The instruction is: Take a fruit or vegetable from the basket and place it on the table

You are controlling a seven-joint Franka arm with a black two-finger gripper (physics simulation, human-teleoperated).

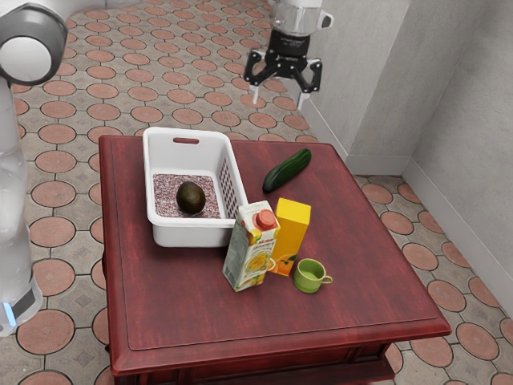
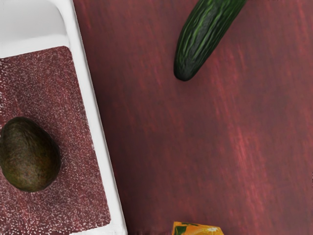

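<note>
High above the table's far side, my gripper (image 1: 279,98) stands open, its two fingers wide apart with nothing between them. The white basket (image 1: 192,234) sits on the red table (image 1: 176,297), toward the exterior view's left. A dark avocado (image 1: 191,197) lies on the basket's speckled bottom. On the table beside the basket rests a green cucumber (image 1: 287,171). The wrist view has the avocado (image 2: 29,154) inside the basket (image 2: 93,112) and the cucumber (image 2: 205,39) outside it, on the table (image 2: 161,147).
A juice carton (image 1: 252,247) stands close to the basket's near corner, with a yellow-orange carton (image 1: 292,233) beside it. A green cup (image 1: 309,276) is next to them. Grey walls (image 1: 465,120) rise beyond the table toward the exterior view's right.
</note>
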